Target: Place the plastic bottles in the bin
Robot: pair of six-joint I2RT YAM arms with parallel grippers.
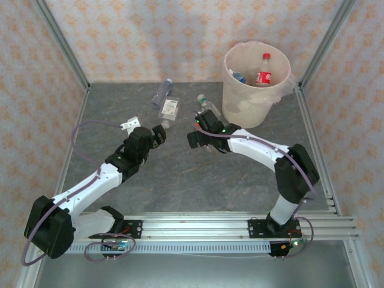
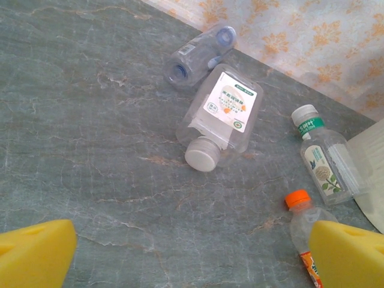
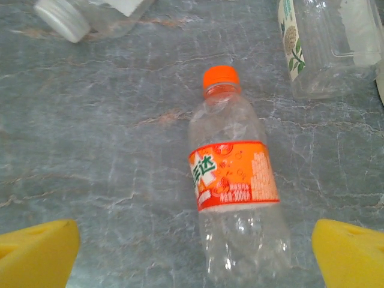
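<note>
From above, two plastic bottles (image 1: 264, 75) sit in the bin (image 1: 257, 108), far right; the left wrist view counts four more lying on the table (image 2: 90, 120). The left gripper (image 2: 192, 255) and right gripper (image 3: 195, 255) both gape wide, empty, the right above the orange-capped bottle (image 3: 234, 180)

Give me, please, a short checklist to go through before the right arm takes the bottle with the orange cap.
1. Right gripper open: ok, yellow pads wide apart.
2. Orange bottle between those pads: ok, it lies flat with its cap pointing away.
3. Orange bottle free of neighbours: ok, the green-label bottle lies apart from it.
4. Left gripper open and empty: ok.
5. Bin has room: ok, a red-label bottle is inside and space is left.
6. Pads low enough to grip the bottle: cannot tell.
</note>
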